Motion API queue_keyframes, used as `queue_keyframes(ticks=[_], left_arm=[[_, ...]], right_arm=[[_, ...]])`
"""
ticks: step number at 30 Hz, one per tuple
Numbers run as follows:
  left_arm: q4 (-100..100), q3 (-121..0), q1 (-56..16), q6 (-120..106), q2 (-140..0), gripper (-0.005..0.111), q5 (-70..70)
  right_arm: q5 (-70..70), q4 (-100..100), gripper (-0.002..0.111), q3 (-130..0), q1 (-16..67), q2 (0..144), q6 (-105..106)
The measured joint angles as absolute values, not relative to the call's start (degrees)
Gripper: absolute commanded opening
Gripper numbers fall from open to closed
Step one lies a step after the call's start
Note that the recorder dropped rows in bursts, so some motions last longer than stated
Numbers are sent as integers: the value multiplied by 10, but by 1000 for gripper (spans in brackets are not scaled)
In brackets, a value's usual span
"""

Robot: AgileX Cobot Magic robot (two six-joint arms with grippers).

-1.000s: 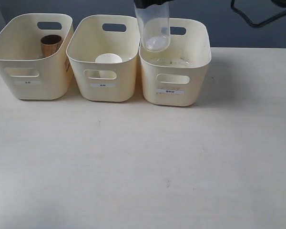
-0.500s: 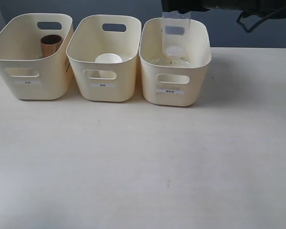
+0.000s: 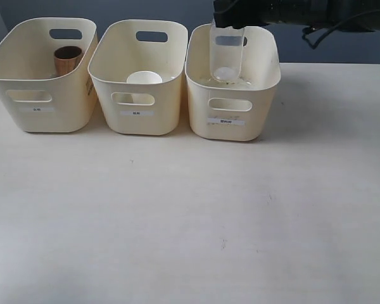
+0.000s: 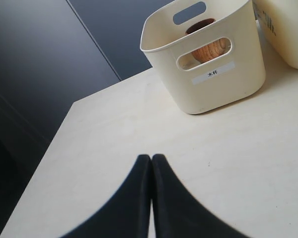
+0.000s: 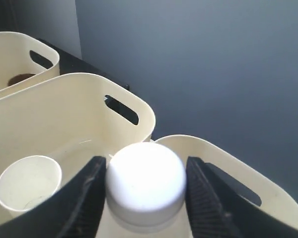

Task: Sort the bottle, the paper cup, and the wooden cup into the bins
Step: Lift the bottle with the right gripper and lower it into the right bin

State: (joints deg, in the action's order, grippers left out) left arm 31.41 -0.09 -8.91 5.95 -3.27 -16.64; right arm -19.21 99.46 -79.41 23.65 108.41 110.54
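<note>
The right gripper [image 5: 145,191] was clamped on the bottle [image 3: 227,54], its dark fingers [image 5: 87,196] pressed against either side of the white screw cap [image 5: 145,181]. In the exterior view the clear bottle hung upright from the black arm [image 3: 291,11], its lower end dipped inside the right bin [image 3: 233,120] and not visibly resting on the floor of it.

The paper cup [image 3: 144,78] stood in the middle bin [image 3: 138,114] (its open white mouth showed plainly in the right wrist view too). The wooden cup [image 3: 67,59] sat in the left bin [image 3: 41,111], and its reddish-brown side showed through that bin's handle cutout in the left wrist view.

The left gripper [image 4: 151,163] had its two black fingers pressed together, holding nothing, over the pale tabletop [image 3: 190,221] some way from the left bin.
</note>
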Motion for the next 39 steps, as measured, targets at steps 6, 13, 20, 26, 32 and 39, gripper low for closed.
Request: queue_keyframes(ticks=[6,13,20,26,32,39], left_arm=[[314,-1,-89,59,-33,0,-166],[314,-1,-89,59,-33,0,-166],[314,-1,-89,59,-33,0,-166],[314,-1,-89,59,-33,0,-166],[314,-1,-89,59,-33,0,-166],[314,-1,-89,59,-33,0,-166]], right_arm=[[-193,995,-1,-795,236,1131,1114],[-197,995,0,-795,236,1141,1124],[-192,995,36,-795,236,1141,1111],[-162,995,45,-795,236,1141,1089],[-161,995,48,-795,236,1141,1084],[-162,995,68,-795,236,1141,1073]])
